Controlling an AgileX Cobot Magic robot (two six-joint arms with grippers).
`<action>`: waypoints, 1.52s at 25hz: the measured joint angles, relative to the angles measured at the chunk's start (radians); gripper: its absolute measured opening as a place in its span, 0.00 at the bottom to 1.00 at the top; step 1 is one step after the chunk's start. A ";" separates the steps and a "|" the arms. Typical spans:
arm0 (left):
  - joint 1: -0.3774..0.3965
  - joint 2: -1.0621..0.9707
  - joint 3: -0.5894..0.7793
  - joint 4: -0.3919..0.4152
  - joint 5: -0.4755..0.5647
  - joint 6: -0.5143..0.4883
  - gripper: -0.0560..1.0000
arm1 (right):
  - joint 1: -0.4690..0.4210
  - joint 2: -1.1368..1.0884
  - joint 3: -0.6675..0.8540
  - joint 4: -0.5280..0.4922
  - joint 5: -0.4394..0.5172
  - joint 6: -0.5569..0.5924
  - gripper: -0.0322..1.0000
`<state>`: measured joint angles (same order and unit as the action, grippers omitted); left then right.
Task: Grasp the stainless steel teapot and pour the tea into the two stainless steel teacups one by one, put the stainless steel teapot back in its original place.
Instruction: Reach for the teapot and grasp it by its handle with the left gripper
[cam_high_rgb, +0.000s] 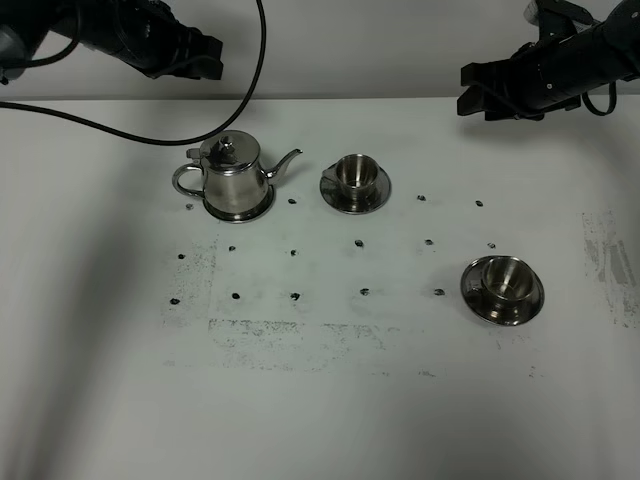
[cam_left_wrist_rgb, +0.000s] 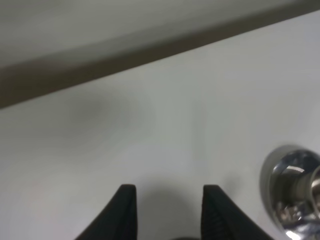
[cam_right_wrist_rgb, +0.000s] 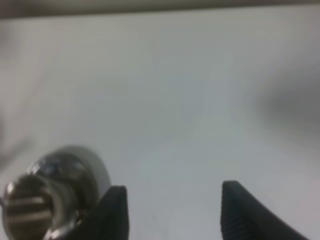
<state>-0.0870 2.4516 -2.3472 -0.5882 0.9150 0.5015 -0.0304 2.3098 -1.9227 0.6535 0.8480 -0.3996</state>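
The stainless steel teapot (cam_high_rgb: 235, 178) stands upright at the back left of the table on a flat steel saucer (cam_high_rgb: 262, 208), spout pointing right. One teacup (cam_high_rgb: 353, 172) sits on its saucer just right of the spout. The other teacup (cam_high_rgb: 505, 277) sits on a saucer at the front right. My left gripper (cam_high_rgb: 208, 55) hovers behind the teapot, apart from it. In the left wrist view my left gripper (cam_left_wrist_rgb: 170, 212) is open and empty, with a blurred steel piece (cam_left_wrist_rgb: 295, 192) beside it. My right gripper (cam_high_rgb: 476, 90) hangs at the back right. Open and empty, my right gripper (cam_right_wrist_rgb: 172, 212) has a blurred teacup (cam_right_wrist_rgb: 35, 207) off to one side.
The white table (cam_high_rgb: 320, 400) carries rows of small dark marks (cam_high_rgb: 295, 252) and smudged patches (cam_high_rgb: 270, 335). A black cable (cam_high_rgb: 120, 125) trails over the back left. The table's far edge (cam_left_wrist_rgb: 150, 57) shows as a dark band in the left wrist view.
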 joint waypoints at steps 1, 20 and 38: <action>0.000 -0.013 0.006 0.009 0.008 0.000 0.34 | 0.000 -0.009 0.000 -0.018 0.017 0.007 0.43; -0.011 -0.488 0.658 0.125 -0.241 0.084 0.34 | 0.000 -0.494 0.482 -0.153 -0.135 0.012 0.41; -0.053 -0.648 0.847 0.190 -0.193 0.396 0.34 | 0.000 -1.237 0.980 -0.158 -0.186 -0.008 0.41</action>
<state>-0.1401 1.8035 -1.5004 -0.3982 0.7217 0.8971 -0.0304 1.0733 -0.9432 0.4956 0.6622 -0.4075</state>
